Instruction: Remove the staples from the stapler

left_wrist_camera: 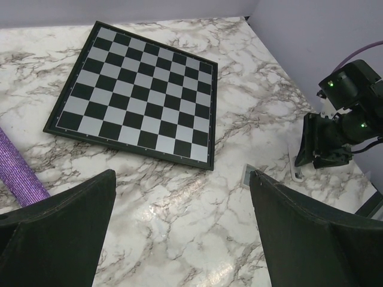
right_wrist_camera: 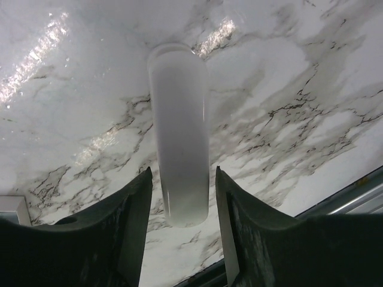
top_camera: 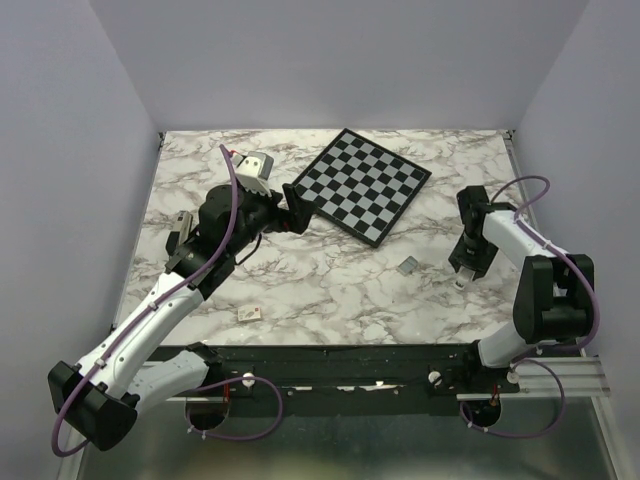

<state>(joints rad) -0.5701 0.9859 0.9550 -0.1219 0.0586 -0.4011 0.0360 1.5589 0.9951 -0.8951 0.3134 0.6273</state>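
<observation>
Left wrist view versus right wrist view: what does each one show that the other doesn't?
Only the left wrist view: the chessboard, a purple cable and the right gripper from outside. Only the right wrist view: a close look at the white stapler lying between that gripper's open fingers. Both: the marble table and a small grey metal piece.

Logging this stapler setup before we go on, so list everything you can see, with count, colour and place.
table: one, white-grey marble, under everything
chessboard: one, black-and-silver, far centre
object: one, silvery, left edge, partly hidden
left arm's cable: one, purple, beside left gripper
grey block: one, grey, left of right gripper
stapler: one, white, between right gripper's fingers
tan piece: one, tan, near edge
left gripper: one, black, open
right gripper: one, black, flanking stapler, grip unclear
</observation>
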